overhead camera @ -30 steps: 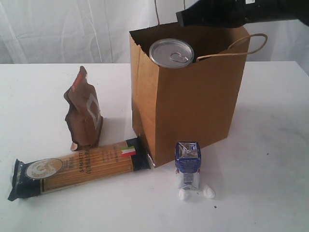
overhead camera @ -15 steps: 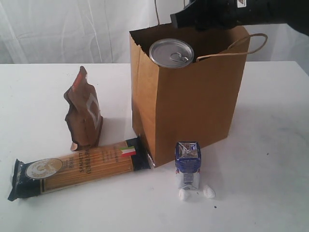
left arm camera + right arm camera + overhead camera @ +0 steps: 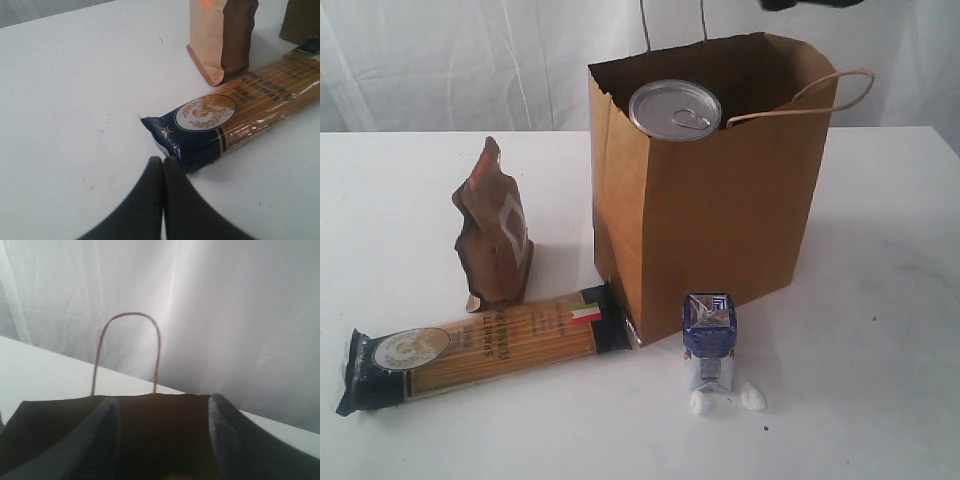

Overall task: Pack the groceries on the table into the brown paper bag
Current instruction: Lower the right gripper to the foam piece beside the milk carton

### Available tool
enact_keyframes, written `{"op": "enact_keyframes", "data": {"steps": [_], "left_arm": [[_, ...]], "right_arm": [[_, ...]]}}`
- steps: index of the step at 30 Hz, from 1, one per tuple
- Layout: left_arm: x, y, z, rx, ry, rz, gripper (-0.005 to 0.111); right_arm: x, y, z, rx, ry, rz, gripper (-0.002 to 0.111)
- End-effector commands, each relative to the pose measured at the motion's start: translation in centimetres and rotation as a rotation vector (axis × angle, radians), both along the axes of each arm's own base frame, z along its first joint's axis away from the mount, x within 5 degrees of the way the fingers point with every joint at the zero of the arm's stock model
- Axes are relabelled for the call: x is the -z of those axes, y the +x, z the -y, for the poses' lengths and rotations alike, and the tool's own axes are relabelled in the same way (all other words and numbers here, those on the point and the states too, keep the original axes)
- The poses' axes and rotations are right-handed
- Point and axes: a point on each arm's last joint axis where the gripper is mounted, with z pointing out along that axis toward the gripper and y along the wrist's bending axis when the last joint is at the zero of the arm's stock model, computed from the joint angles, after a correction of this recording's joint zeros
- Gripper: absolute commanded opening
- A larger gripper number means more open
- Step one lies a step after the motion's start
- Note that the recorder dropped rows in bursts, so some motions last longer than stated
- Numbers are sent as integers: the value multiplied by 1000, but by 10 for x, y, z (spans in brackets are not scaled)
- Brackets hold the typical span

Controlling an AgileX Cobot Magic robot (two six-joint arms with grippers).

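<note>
bag: can inside | table: pouch, spaghetti, carton | left gripper: jaws pressed together, empty | right gripper: jaws spread above bag

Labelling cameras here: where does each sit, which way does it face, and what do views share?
Exterior: off the arms, facing table and brown paper bag; dark arm sliver at top.
Left wrist: low over table, past the shut left gripper at the spaghetti packet.
Right wrist: above the bag, past the open right gripper toward the curtain.
Shared: exterior and left wrist both show that packet.
</note>
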Motion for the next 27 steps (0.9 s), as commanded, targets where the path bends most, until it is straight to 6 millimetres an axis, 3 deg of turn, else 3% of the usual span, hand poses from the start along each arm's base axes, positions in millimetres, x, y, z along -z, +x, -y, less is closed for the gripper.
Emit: {"op": "enact_keyframes", "data": {"steps": [1,8,13,18,21,24,27], "left_arm": [[1,0,0,-5,-4,-1,0],[1,0,0,-5,-4,-1,0],[1,0,0,-5,-4,-1,0],[1,0,0,-5,-4,-1,0],[1,0,0,-5,-4,-1,0],[1,0,0,-5,-4,-1,0],[1,0,0,-5,-4,-1,0]], "right_arm": [[-21,-26,33,109,-25,-3,51],[-48,-88,75,252,-58,-23,51],[-46,-124,96,330,-88,-123,51],[-2,-151,106,322,-263,-458,51],[19,-155,96,201,-266,-558,51],[55,-161,74,-41,-228,-728,51],[81,-157,59,-161,-175,-786,51]]}}
